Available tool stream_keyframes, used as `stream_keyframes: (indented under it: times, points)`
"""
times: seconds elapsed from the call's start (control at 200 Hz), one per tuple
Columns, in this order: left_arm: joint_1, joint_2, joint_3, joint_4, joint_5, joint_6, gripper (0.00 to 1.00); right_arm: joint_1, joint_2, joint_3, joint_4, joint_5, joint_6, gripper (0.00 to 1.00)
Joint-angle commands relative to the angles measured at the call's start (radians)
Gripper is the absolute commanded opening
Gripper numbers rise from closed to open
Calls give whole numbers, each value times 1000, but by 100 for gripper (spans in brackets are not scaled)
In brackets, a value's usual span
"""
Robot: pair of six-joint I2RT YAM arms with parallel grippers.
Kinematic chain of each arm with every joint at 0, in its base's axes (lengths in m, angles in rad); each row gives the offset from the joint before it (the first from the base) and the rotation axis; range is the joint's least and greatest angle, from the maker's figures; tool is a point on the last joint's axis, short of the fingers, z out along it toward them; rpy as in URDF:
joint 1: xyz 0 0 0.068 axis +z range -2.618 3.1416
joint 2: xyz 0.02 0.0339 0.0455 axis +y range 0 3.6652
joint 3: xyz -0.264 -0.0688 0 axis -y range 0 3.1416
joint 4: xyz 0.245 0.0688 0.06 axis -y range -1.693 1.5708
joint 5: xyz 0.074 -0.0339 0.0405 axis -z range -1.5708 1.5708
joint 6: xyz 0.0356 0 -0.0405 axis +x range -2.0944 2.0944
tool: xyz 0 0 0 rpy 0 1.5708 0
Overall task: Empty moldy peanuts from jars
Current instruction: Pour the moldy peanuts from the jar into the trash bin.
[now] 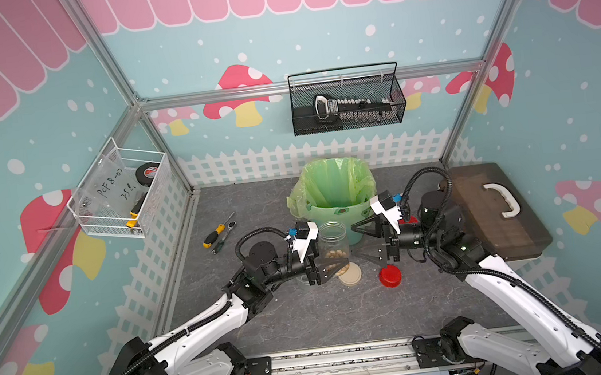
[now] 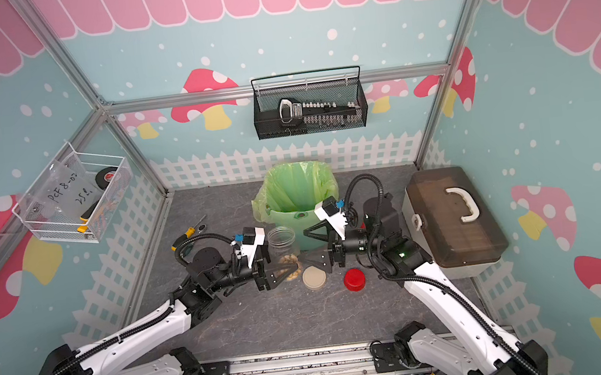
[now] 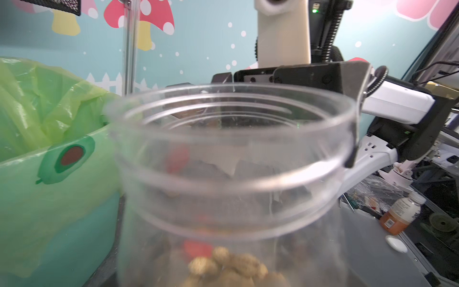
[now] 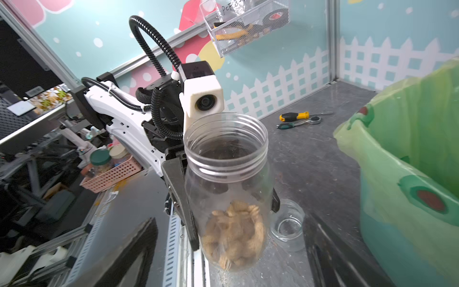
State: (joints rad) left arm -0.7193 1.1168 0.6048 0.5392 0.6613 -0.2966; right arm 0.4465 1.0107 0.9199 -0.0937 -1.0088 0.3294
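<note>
My left gripper (image 1: pixel 332 267) is shut on the lower body of a clear jar (image 1: pixel 332 236), which it holds upright and without a lid. The moldy peanuts (image 1: pixel 337 257) lie heaped in the jar's bottom (image 4: pixel 233 233). They also show through its wall (image 3: pixel 233 267) in the left wrist view. Just right of the jar is my right gripper (image 1: pixel 355 241), its jaws spread wide and open with nothing in them. A beige lid (image 1: pixel 350 275) lies flat on the table beside the jar. A red lid (image 1: pixel 390 276) sits further right. A small empty clear jar (image 4: pixel 288 223) stands under the left gripper.
The teal bin (image 1: pixel 335 211) with a green bag stands directly behind the two grippers. A brown toolbox (image 1: pixel 495 209) is on the right. A screwdriver (image 1: pixel 216 233) and a ratchet lie at the back left. A bit of red (image 1: pixel 411 218) shows behind the right wrist.
</note>
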Motion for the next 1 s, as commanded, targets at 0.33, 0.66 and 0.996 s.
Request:
stream_keyframes:
  times: [0.33,0.66,0.996]
  points:
    - [6,17,20,131,135,-65,67,84,93,13,279,-159,96,83]
    - [7,22,21,140,140,-71,68,141,126,40,175,-116,-2,80]
    - [7,24,21,138,133,-70,74,150,138,37,161,-77,-19,60]
